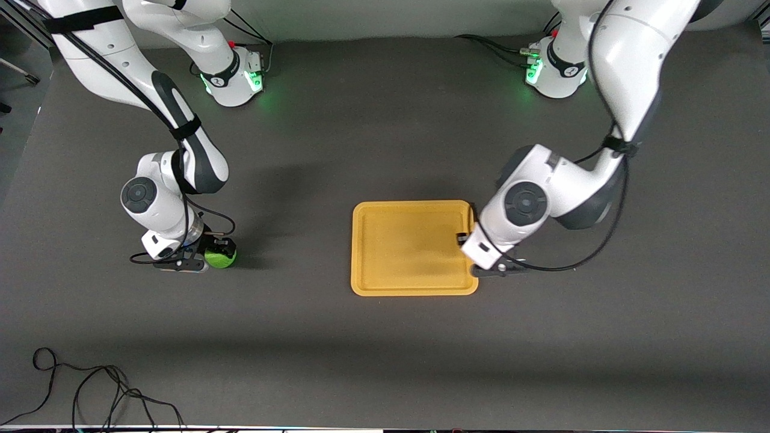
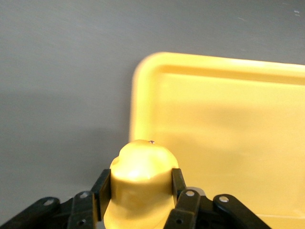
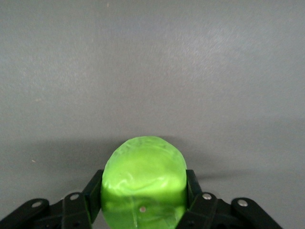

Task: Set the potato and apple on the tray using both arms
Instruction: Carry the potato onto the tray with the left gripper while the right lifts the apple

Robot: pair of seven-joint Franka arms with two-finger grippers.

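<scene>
The green apple (image 1: 221, 257) sits between the fingers of my right gripper (image 1: 207, 257), low at the dark table toward the right arm's end, well apart from the tray. In the right wrist view the apple (image 3: 144, 179) fills the right gripper (image 3: 144, 191), and both fingers press its sides. My left gripper (image 1: 475, 255) hangs at the orange-yellow tray's (image 1: 403, 246) edge toward the left arm's end. In the left wrist view the left gripper (image 2: 140, 188) is shut on the pale yellow potato (image 2: 140, 174), beside the tray's rim (image 2: 143, 76). The wrist hides the potato in the front view.
The tray is bare inside. Loose black cables (image 1: 90, 385) lie at the table's near edge toward the right arm's end. The arm bases (image 1: 240, 78) (image 1: 550, 72) glow green at the table's edge farthest from the front camera.
</scene>
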